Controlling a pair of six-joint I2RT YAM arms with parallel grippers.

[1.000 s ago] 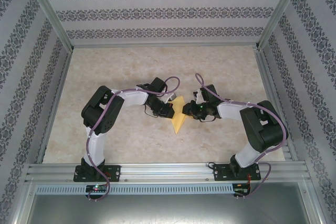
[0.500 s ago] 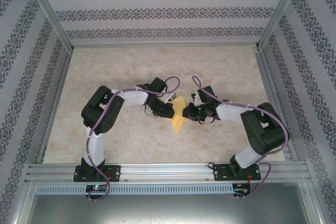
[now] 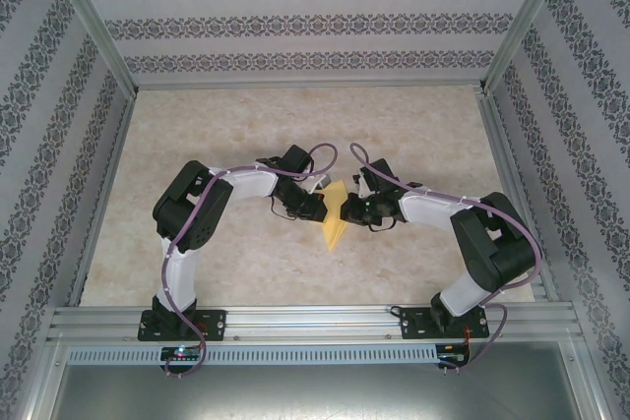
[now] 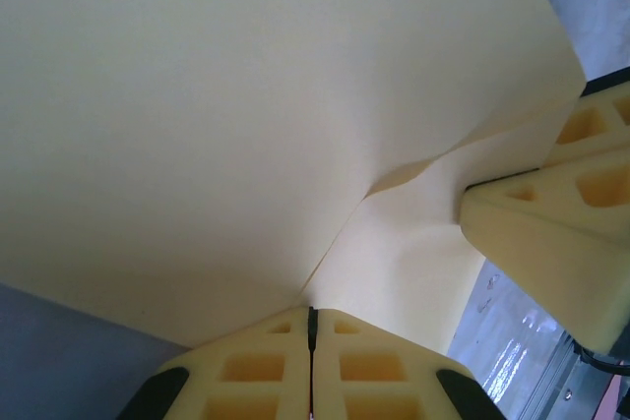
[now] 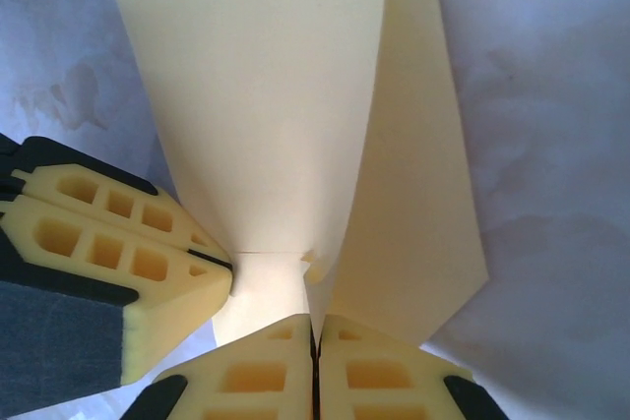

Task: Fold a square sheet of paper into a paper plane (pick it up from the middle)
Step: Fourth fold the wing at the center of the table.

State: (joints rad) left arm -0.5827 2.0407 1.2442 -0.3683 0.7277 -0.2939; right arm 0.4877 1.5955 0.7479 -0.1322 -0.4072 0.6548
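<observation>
**Right arm closes in: keep the crease true**

Over the past second my right gripper has crept left, closer to my left gripper. The sheet of paper between them now looks narrower from above.

Both grippers are pressed together on the yellow sheet. The left wrist view shows my left fingers pinching its edge where two layers meet. The right wrist view shows the other pair clamped at the foot of a long crease, with the two grippers just beside each other.

The sheet sits over the middle of the table; whether it touches the table I cannot tell.

I judge this to be a fold being closed. To do it well I should bring the grippers together slowly. Both pinches must stay firm so no layer slips, and the edges should line up before I press the crease.
</observation>
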